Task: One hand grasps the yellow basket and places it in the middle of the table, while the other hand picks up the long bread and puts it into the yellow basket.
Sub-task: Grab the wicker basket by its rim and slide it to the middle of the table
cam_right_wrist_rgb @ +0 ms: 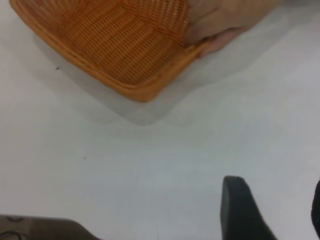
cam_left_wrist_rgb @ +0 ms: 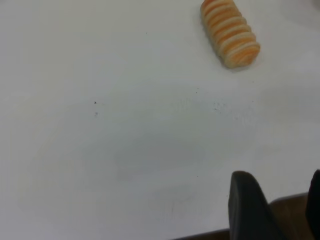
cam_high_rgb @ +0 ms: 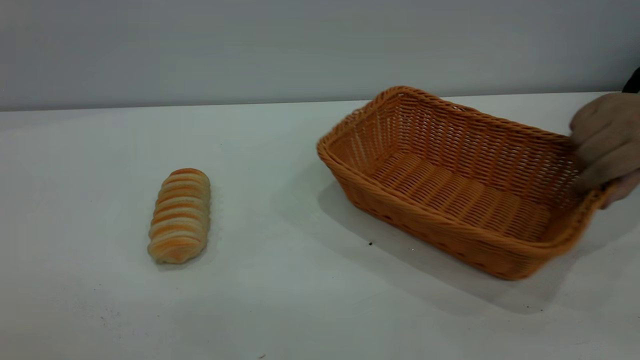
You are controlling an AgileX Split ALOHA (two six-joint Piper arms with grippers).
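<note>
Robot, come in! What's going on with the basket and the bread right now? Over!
Left gripper and right gripper open, hovering clear. Long bread alone on table. Yellow basket empty; a human hand grips its rim.

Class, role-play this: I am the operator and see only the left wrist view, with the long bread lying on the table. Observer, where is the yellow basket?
Observer: The yellow basket is to the right of the long bread, apart from it, over the table.
Operator: Is anything touching it?
Observer: A hand grips its right rim; no gripper touches it.
Operator: Where is the right gripper?
Observer: The right gripper hangs over bare table near the basket, jaws open, holding nothing.
</note>
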